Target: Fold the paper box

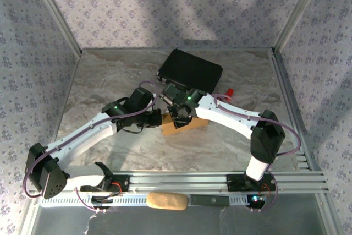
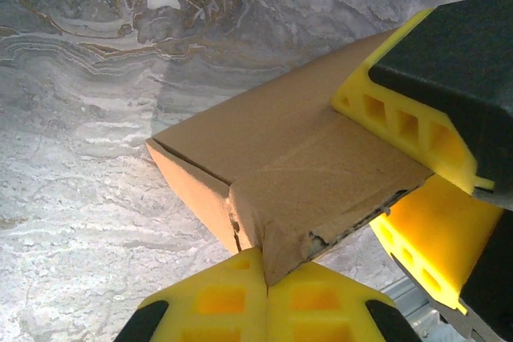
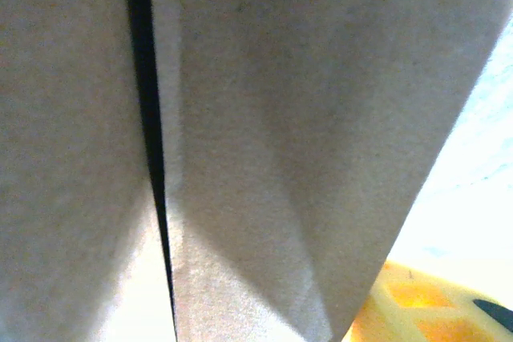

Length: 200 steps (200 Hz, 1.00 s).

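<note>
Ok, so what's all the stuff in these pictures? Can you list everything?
paper box: one, tan-brown, middle of the table, between the two arms.
hard case: one, black, far side of the table, behind the box.
small thing: one, red, right of the case; too small to name.
soft roll: one, beige, on the near rail between the arm bases.
table: one, grey marble pattern.
left fingers: two, yellow, closed on the box's corner.
right fingers: two, yellow, clamped across the box's body.
</note>
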{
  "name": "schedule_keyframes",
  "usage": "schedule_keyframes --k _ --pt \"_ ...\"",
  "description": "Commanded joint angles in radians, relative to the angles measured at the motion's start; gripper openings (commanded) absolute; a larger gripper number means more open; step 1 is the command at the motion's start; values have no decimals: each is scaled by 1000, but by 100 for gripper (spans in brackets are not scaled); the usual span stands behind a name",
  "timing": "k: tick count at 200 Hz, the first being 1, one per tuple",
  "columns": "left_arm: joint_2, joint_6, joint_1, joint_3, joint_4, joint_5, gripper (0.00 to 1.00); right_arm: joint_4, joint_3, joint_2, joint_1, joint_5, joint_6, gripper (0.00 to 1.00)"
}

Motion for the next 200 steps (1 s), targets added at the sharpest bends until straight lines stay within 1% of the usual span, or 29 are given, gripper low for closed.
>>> schedule_keyframes --k 1,49,74,106,139,149,152,155,174,184,195,200 --pt "7 -9 -17 -33 -33 -28 3 -13 -27 30 1 -20 145 51" --pt "25 -4 -33 -30 -34 -48 3 -13 -31 27 -2 -24 141 51" --pt "39 1 -47 -16 -92 -84 3 -16 -31 26 -1 -23 142 51" --pt "48 0 -69 -3 -104 -110 4 -16 -31 25 -3 -24 142 51" --pt "23 -10 -99 23 -106 -146 31 -19 -34 26 -3 -25 140 51" --pt "6 -12 -107 33 -103 -154 38 -17 -37 27 -3 -25 141 51" --pt "-1 -14 -109 35 -102 -156 43 -16 -37 26 -3 -25 141 51" --pt "-7 -16 -112 37 -101 -158 46 -15 -38 26 -3 -25 140 51" --pt "-62 -40 -120 39 -74 -160 50 -12 -42 25 -2 -24 140 51" --pt "-94 -54 -123 34 -55 -158 57 -9 -45 25 -3 -25 140 50" --pt "-138 -75 -122 19 -46 -162 58 -6 -48 26 -3 -25 141 50" --pt "-161 -87 -122 11 -13 -171 58 -4 -49 28 -3 -26 141 50"
